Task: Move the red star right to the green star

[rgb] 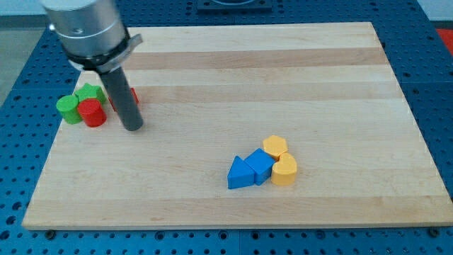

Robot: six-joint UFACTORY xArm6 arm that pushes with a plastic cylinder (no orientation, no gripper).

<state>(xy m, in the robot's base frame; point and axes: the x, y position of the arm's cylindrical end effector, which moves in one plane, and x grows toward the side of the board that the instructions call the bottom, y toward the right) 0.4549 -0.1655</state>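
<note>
My tip point(132, 127) rested just in front of the red star point(127, 96), which the rod partly hid; the green star point(89, 93) lay left. No jaws fitted.

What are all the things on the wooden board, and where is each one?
green cylinder: one, green, far left of the view, touching the red cylinder
green star: one, green, just behind the two cylinders
red cylinder: one, red, right of the green cylinder
red star: one, red, mostly hidden behind the rod
blue triangle: one, blue, lower middle
blue cube: one, blue, right of the triangle
yellow blocks: two, yellow, right end of that cluster
wooden board: one, light wood
my tip: one, dark, just right of the red cylinder
</note>
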